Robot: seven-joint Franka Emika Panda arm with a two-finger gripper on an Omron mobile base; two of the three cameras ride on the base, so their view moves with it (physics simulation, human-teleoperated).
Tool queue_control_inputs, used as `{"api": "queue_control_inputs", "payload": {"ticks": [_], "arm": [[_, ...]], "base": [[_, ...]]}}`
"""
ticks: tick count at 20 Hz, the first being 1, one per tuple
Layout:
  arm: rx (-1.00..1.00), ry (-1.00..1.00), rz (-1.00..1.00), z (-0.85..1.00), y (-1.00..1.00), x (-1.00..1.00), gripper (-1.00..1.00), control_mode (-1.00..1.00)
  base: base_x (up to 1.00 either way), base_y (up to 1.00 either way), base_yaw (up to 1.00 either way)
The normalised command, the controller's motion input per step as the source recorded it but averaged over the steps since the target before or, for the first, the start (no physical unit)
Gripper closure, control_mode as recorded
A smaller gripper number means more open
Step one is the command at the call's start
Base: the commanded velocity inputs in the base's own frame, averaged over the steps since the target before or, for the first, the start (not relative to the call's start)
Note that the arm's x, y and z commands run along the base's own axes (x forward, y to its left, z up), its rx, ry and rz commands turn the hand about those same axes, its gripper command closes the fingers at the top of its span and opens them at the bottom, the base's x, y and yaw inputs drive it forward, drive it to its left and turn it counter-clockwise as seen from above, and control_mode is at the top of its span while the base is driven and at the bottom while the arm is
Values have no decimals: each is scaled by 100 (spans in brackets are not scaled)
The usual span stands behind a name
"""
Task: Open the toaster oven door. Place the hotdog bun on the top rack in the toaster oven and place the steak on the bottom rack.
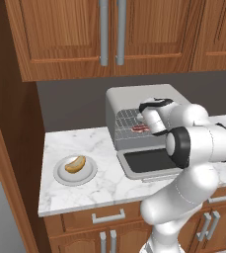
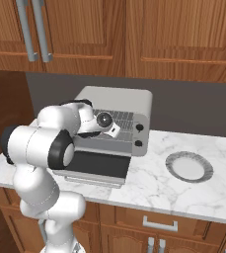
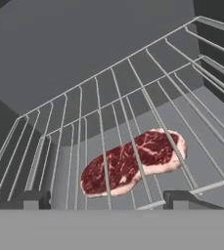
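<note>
Nearest the base, the toaster oven door [image 1: 151, 161] lies folded down flat on the counter [image 1: 104, 185] in front of the toaster oven [image 1: 129, 99], so the opening step looks done. Left of the oven, well apart from it, the hotdog bun [image 1: 75, 164] sits on a plate [image 1: 60, 174], untouched, its long axis running at a slant to the counter's front edge. An empty plate [image 2: 171, 165] rests to the right of the oven. Just past the door, the gripper [image 3: 106, 199] reaches into the oven mouth with its jaws spread wide and nothing between them. The steak [image 3: 133, 162] lies flat on the bottom rack [image 3: 59, 161] just ahead of the fingertips [image 3: 33, 199], its long axis roughly across the gap between them, seen through the wires of the top rack [image 3: 147, 63] above it. Judging by this, the steak is placed and let go. The next move turns on the bun: it lies behind the gripper and off to the left, so the arm must back out over the door before swinging that way.
</note>
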Motion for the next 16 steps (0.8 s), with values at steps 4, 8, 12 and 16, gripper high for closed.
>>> {"api": "queue_control_inputs", "payload": {"ticks": [4, 8, 12, 16], "arm": [[0, 0, 0, -20, 2, 0, -100, -100], [0, 0, 0, -20, 3, 0, -100, -100], [0, 0, 0, -20, 2, 0, -100, -100], [0, 1, 0, -26, 5, -7, -100, -100]], "base": [[0, 0, 0], [0, 0, 0], [0, 0, 0], [0, 0, 0]]}}
